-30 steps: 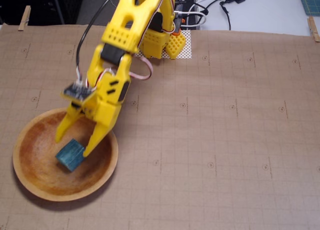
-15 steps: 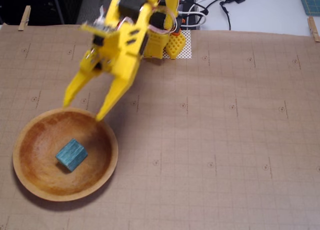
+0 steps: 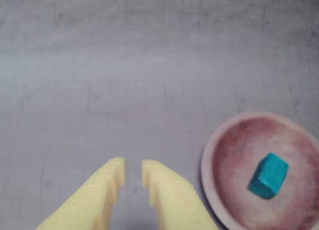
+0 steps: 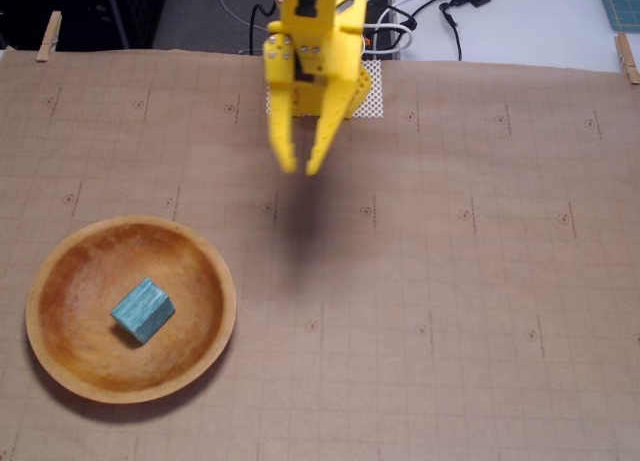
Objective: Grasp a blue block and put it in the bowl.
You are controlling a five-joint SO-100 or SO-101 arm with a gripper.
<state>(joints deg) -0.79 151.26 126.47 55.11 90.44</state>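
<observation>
My fingers point(image 4: 287, 151) hung nearly closed, a narrow slit between the tips, gripping nothing.

The blue block point(image 4: 142, 310) lay tilted on the floor of the bowl point(image 4: 40, 336), near its middle, apart from the rim. In the wrist view the block point(image 3: 269, 175) sat in the bowl point(image 3: 212, 155) at lower right, off to the side of my gripper point(image 3: 133, 171). In the fixed view my gripper point(image 4: 300, 167) hovered above the brown gridded paper point(image 4: 480, 281), well apart from the bowl, its shadow point(image 4: 310, 226) on the sheet below. Wooden clips point(image 4: 48, 36) held the paper's corners; cables point(image 4: 420, 16) lay beyond the far edge.
</observation>
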